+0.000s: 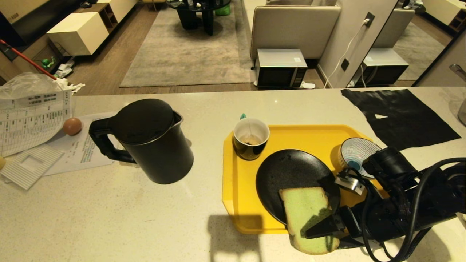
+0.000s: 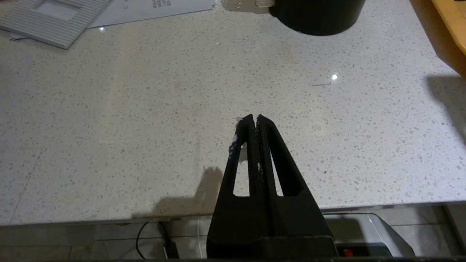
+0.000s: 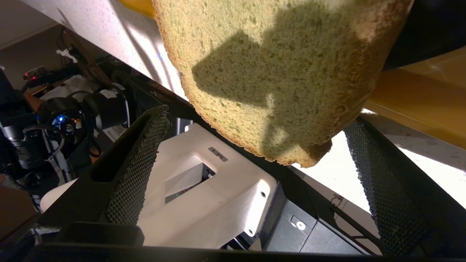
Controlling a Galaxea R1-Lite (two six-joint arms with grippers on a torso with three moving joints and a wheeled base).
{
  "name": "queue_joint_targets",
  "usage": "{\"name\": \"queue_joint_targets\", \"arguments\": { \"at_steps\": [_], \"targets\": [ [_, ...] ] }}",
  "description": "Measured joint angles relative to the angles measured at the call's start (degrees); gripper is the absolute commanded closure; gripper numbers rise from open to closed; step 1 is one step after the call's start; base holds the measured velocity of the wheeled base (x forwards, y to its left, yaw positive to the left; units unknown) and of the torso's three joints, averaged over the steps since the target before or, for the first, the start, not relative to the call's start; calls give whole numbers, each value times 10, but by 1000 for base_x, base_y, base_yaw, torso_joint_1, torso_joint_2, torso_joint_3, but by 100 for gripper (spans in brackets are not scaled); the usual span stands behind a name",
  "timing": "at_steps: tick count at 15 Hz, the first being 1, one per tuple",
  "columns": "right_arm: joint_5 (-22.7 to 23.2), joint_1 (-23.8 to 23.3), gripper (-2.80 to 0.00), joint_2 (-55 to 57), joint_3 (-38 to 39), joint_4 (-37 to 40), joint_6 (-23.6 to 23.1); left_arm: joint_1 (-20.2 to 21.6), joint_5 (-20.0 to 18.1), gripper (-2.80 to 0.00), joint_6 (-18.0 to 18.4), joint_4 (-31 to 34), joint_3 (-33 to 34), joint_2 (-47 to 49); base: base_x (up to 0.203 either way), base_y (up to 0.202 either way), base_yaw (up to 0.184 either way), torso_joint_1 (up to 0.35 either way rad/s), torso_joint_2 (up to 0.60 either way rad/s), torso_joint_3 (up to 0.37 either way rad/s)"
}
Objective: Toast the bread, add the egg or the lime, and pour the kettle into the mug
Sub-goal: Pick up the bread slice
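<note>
The bread (image 1: pixel 304 207), pale green with a tan crust, lies over the front rim of a black plate (image 1: pixel 287 171) and sticks out past the tray's front edge. My right gripper (image 1: pixel 320 207) is open, its fingers (image 3: pixel 142 160) standing wide on either side of the bread's (image 3: pixel 276 72) rounded end without clamping it. The black kettle (image 1: pixel 153 142) stands left of the yellow tray (image 1: pixel 233 203). The mug (image 1: pixel 250 138) sits at the tray's far left corner. An egg (image 1: pixel 72 126) rests on papers at far left. The lime is partly out of view. My left gripper (image 2: pixel 256 118) hangs shut over bare counter.
A blue-and-white striped bowl (image 1: pixel 358 153) sits on the tray's right side, close to my right arm. A black mat (image 1: pixel 397 116) lies at the back right. Papers (image 1: pixel 32 120) and a plastic bag crowd the left end. A microwave (image 1: pixel 280 67) stands on the floor beyond.
</note>
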Motion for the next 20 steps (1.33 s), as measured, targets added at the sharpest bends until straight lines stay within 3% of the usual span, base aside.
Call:
{"name": "queue_joint_targets", "arguments": {
  "at_steps": [20],
  "targets": [
    [0, 1, -280, 17, -20, 0, 6, 0, 0, 0, 0, 0, 0, 0, 0, 0, 0, 0, 0, 0]
  ]
}}
